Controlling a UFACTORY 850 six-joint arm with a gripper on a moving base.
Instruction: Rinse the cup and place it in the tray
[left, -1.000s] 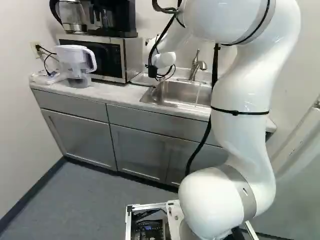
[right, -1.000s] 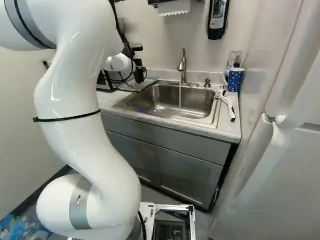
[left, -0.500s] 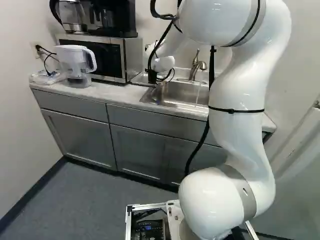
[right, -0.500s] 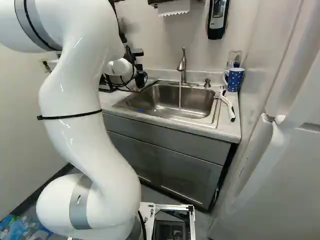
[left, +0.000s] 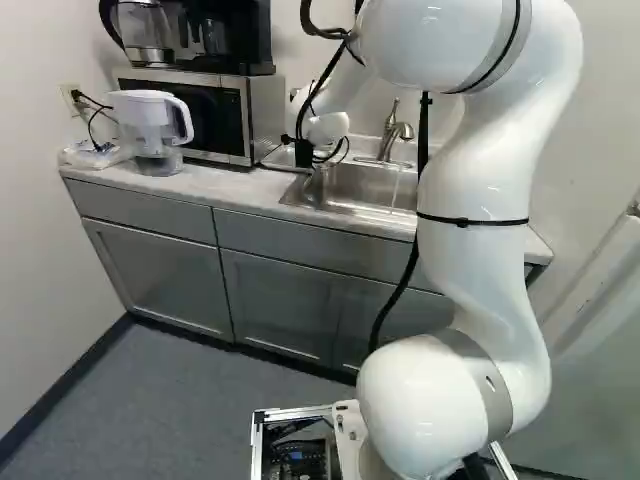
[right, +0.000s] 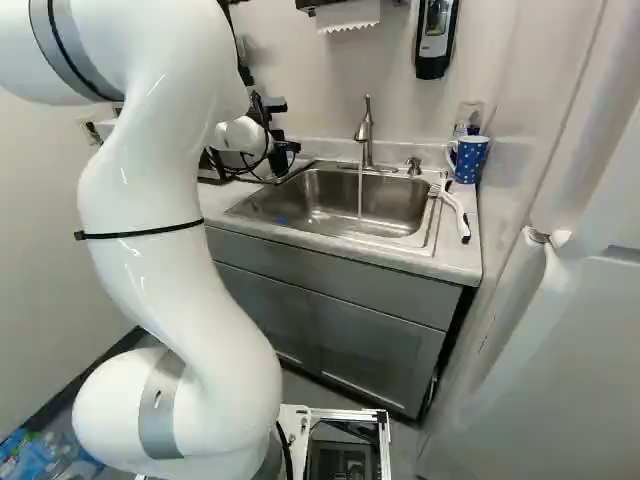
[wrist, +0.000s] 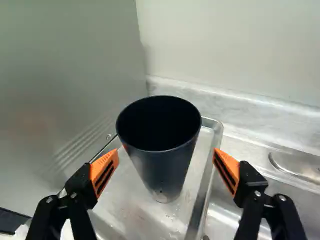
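- Pale marbled countertop (left: 225, 180) over grey cabinets runs along the wall, and the base has not moved against it.
- White jointed arm (right: 175, 250): its upper links shifted slightly against the foot joint over the last second, then nearly settled in the latter half. That probably means it is at the placing spot, near the finish.
- Stainless steel sink (right: 390, 207), with a thin stream of water (right: 360, 190) running from the brushed metal faucet (right: 364, 135).
- Shallow metal tray (wrist: 203, 187) beside the sink, with what look like droplets on it.
- Black gripper with orange pads (wrist: 166, 152): its fingers stand wide apart and clamp nothing. One tip is just beside the cup, contact unclear; the other has a plain gap.
- Dark, tapered, open-topped cup (wrist: 165, 172): seemingly upright in the tray, between the fingers. If already rinsed, it needs only a straight retreat; a sideways brush could tip it.
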